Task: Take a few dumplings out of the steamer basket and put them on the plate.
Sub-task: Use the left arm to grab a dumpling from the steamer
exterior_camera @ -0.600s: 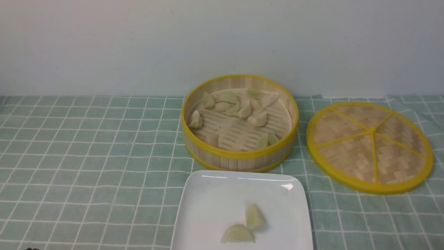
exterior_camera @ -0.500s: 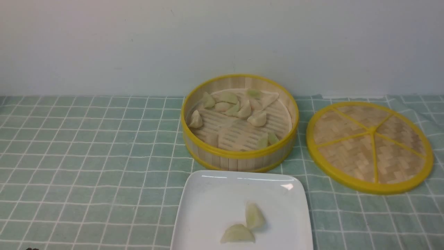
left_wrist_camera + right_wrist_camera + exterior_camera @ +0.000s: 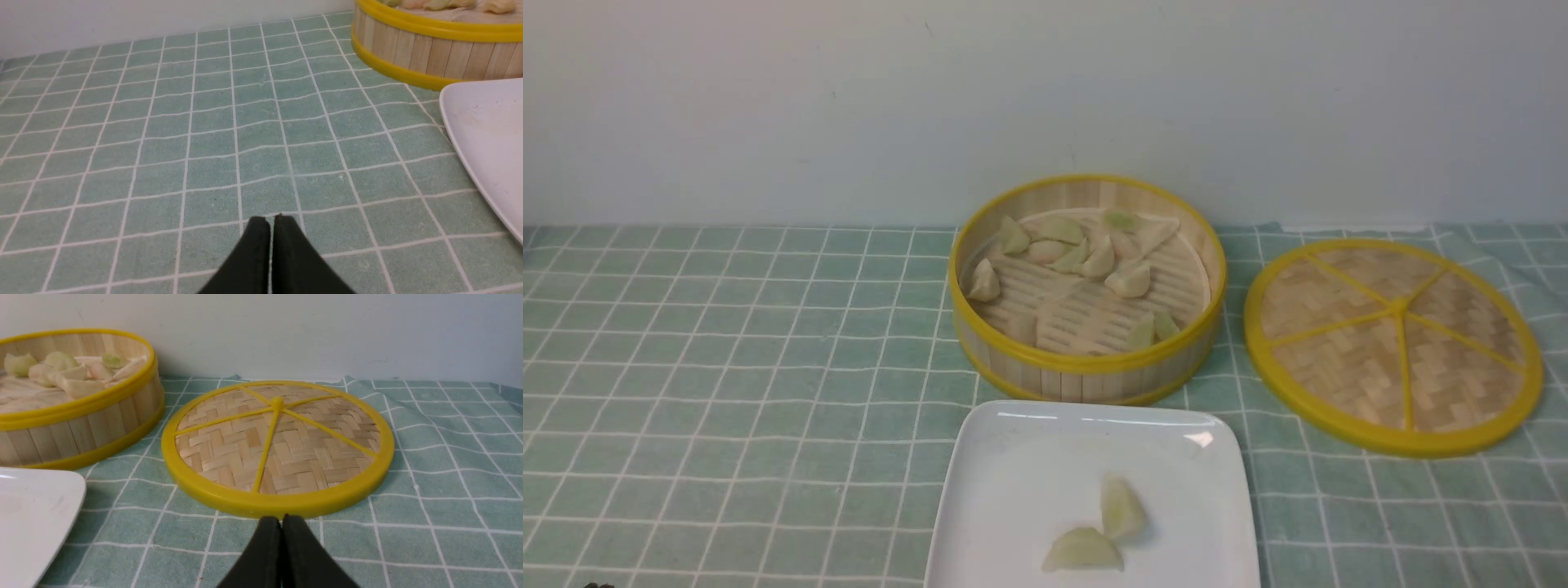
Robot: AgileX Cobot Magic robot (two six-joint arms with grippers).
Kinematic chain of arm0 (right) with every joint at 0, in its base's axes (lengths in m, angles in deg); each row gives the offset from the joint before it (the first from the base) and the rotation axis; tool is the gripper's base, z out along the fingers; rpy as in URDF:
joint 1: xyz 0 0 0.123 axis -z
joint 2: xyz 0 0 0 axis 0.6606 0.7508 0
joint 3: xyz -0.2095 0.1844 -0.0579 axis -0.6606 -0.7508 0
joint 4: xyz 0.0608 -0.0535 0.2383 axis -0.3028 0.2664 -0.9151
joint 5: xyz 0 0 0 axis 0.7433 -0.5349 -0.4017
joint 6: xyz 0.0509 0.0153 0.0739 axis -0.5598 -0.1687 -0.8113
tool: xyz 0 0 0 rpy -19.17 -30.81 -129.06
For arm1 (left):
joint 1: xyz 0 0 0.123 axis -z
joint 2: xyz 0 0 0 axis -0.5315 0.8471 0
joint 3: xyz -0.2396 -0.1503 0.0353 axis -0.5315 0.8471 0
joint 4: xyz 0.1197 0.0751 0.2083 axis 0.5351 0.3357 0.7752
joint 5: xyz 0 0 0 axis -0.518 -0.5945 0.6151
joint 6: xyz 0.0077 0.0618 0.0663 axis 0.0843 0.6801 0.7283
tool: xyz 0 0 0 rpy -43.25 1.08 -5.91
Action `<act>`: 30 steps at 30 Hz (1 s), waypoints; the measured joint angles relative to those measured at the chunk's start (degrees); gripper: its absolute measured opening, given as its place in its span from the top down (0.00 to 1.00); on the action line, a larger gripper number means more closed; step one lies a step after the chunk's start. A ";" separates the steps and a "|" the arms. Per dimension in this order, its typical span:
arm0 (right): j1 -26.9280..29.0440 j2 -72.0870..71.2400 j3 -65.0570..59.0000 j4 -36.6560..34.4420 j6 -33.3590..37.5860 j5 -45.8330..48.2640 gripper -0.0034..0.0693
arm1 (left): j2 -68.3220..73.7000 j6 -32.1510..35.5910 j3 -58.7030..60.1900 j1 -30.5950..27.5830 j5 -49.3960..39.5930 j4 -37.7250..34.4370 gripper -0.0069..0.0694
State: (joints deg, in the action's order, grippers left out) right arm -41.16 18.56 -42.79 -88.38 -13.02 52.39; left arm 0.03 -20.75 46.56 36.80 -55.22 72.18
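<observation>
The steamer basket (image 3: 1086, 359) stands at the middle back of the table with several dumplings (image 3: 1127, 279) on its slatted floor. The white plate (image 3: 1013, 490) lies in front of it and holds two dumplings (image 3: 1121, 508) near its front. The basket (image 3: 429, 53) and the plate's edge (image 3: 486, 134) also show in the left wrist view. My left gripper (image 3: 271, 220) is shut and empty, low over the cloth left of the plate. My right gripper (image 3: 281, 519) is shut and empty, just in front of the lid. Only a dark speck of the left arm shows in the front view.
The flat woven lid (image 3: 1395, 343) with a yellow rim lies right of the basket; it also shows in the right wrist view (image 3: 278, 445). A green checked cloth (image 3: 727, 367) covers the table. A pale wall stands close behind the basket.
</observation>
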 joint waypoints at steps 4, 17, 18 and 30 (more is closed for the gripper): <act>0.00 0.00 0.00 0.00 0.00 0.00 0.97 | 0.00 0.00 0.00 0.00 0.00 0.06 0.92; 0.00 0.00 -0.48 -6.82 -4.40 -3.47 0.97 | 0.00 -7.00 0.25 0.00 17.60 -17.75 0.92; 0.00 0.00 -0.49 -11.60 -7.38 -5.95 0.97 | 0.00 -7.30 0.25 0.00 22.15 -21.54 0.92; -0.23 0.00 -0.28 -41.08 -17.67 -20.21 0.97 | 12.68 -6.59 -25.47 0.00 16.81 -24.99 0.92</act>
State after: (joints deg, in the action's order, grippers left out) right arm -41.40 18.56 -43.06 -129.47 -30.68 32.18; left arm 12.71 -27.34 21.09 36.80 -38.41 47.19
